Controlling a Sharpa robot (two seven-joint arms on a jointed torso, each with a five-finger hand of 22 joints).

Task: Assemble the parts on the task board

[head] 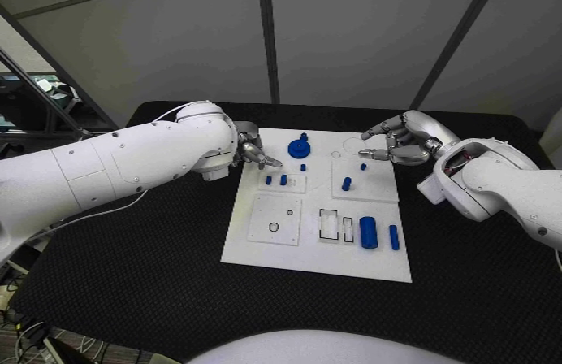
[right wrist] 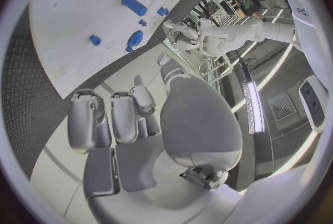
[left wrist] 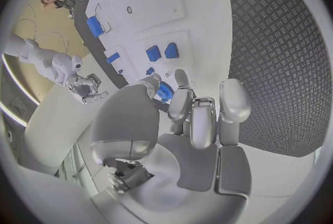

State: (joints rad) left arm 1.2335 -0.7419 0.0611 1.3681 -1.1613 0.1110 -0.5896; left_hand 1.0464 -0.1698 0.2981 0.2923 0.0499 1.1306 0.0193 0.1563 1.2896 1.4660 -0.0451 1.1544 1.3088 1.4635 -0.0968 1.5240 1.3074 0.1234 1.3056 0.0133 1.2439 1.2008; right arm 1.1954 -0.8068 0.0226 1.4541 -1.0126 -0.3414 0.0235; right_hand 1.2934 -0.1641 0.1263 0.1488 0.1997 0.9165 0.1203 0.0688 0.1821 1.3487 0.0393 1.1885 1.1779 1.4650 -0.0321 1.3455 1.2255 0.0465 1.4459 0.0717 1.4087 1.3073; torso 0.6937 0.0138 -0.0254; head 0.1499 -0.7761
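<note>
Up at the far left edge of the task board (head: 316, 262), the left hand (head: 249, 153) hovers with its fingers (left wrist: 235, 100) close together and nothing held between them; its fingertips point toward the board's far middle. Just beyond those fingertips sits the blue gear-like part (head: 300, 147), round with a small knob on top, near the board's far edge. In the left wrist view the same blue part (left wrist: 164, 91) peeks out just behind the fingertips, apart from them as far as one can tell.

The right hand (head: 398, 142) hangs over the board's far right corner, fingers curled partway and apart, holding nothing; in the right wrist view its fingers (right wrist: 124, 116) stand clear of the white surface.

Nearer the robot from the left hand, two short blue pegs (head: 276, 179) stand side by side in a small raised square, with a tinier blue peg (head: 304, 167) just beyond them. On the right-hand square a blue peg (head: 347, 184) stands upright, and a small blue stub (head: 363, 167) lies further back. Along the board's near right part, a thick blue cylinder (head: 369, 231) lies beside a thinner blue bar (head: 394, 236), next to two open rectangular slots (head: 329, 223). A square plate with a black ring (head: 274, 221) occupies the near left. The board rests on the black table (head: 129, 291).
</note>
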